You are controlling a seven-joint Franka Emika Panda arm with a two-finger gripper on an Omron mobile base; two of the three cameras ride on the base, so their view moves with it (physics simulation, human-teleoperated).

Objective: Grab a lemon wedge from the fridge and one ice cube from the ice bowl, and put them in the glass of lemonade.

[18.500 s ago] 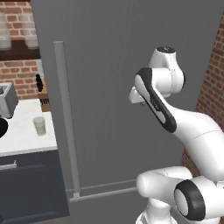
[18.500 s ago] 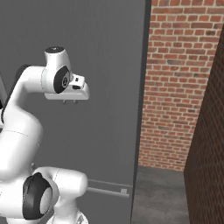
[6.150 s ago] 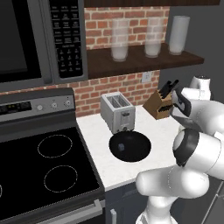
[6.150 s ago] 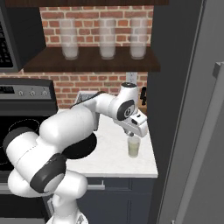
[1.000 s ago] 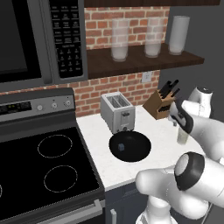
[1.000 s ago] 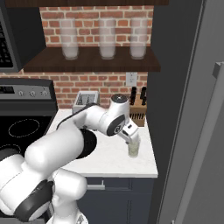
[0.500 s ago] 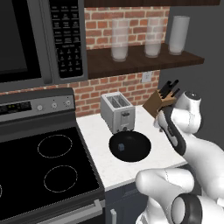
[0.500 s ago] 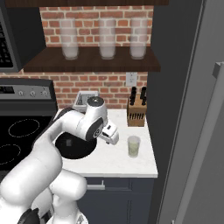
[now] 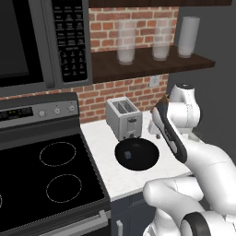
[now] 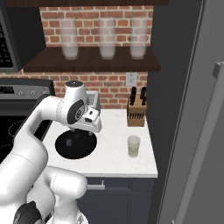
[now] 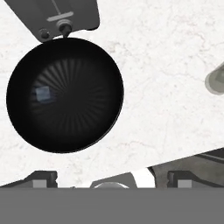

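The wide black ice bowl (image 11: pixel 64 94) lies on the white counter, with one small greyish ice cube (image 11: pixel 42 93) left of its centre. My gripper (image 11: pixel 113 179) hangs open above the counter just beside the bowl's rim, nothing between its fingers. From the right base view the gripper (image 10: pixel 87 129) hovers over the right part of the ice bowl (image 10: pixel 75 144), and the glass of lemonade (image 10: pixel 133 146) stands to its right, apart from it. The dark grey fridge (image 10: pixel 192 109) is shut at the far right. The lemon wedge is out of view.
A grey toaster (image 9: pixel 123 119) stands right behind the ice bowl (image 9: pixel 137 155). A wooden knife block (image 10: pixel 135 111) sits at the back wall behind the glass. The black stove top (image 9: pixel 50 179) adjoins the counter on the left. Frosted glasses (image 10: pixel 106 38) line the shelf above.
The arm has swung left, carrying the open gripper from above the glass of lemonade to above the ice bowl. The bowl, cube and glass have not moved.
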